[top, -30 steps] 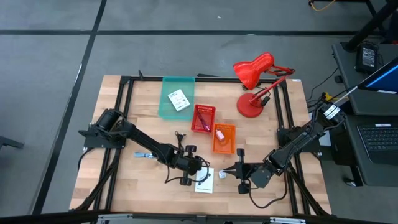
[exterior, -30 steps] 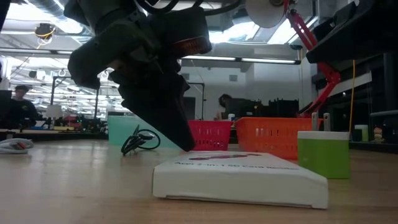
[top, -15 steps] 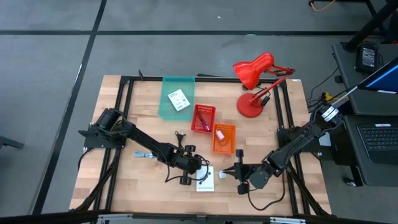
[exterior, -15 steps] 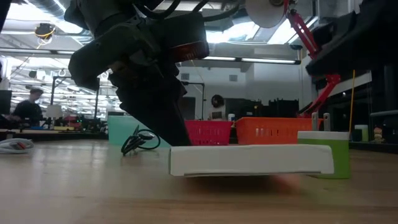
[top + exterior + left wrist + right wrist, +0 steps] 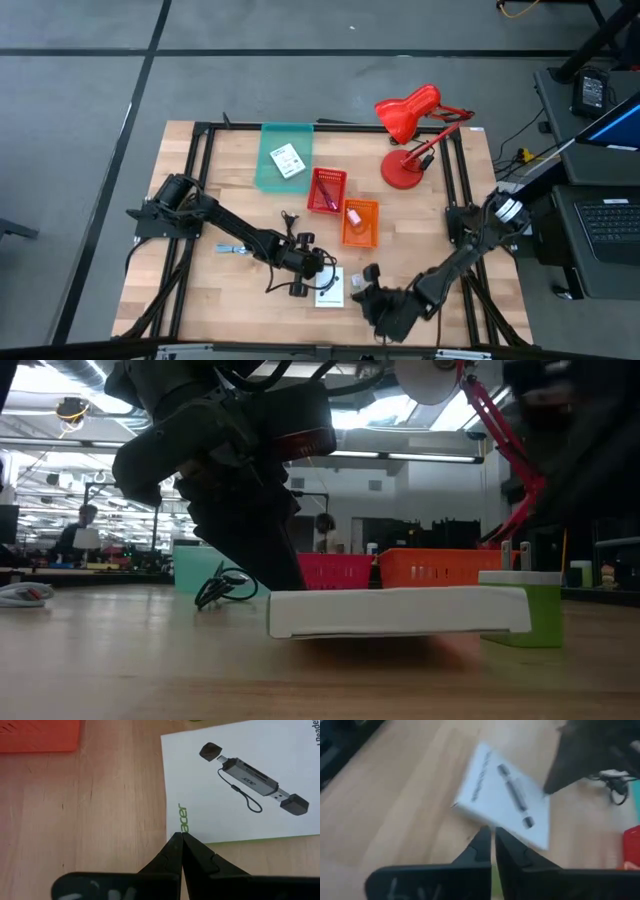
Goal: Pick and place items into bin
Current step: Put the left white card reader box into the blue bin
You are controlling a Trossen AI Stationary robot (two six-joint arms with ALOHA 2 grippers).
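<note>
The left claw (image 5: pixel 322 270), shut and pressing on the white box's (image 5: pixel 329 287) far edge, is nearer than the closed, empty right claw (image 5: pixel 366 290) beside the box.

Red lamp (image 5: pixel 407 140) at far right of tabletop (image 5: pixel 220 200); laptop (image 5: pixel 610 225) off it; person (image 5: pixel 80 532) in background.

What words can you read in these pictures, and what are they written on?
"acer", in green letters, on the white box with the drawing of a card reader, right by the left gripper.
More print runs along that box's edge in the left wrist view, but it is cut off and only "Reader" can be read.
The card in the teal bin has print too small to read.
The print on the box in the right wrist view is too blurred to read.
</note>
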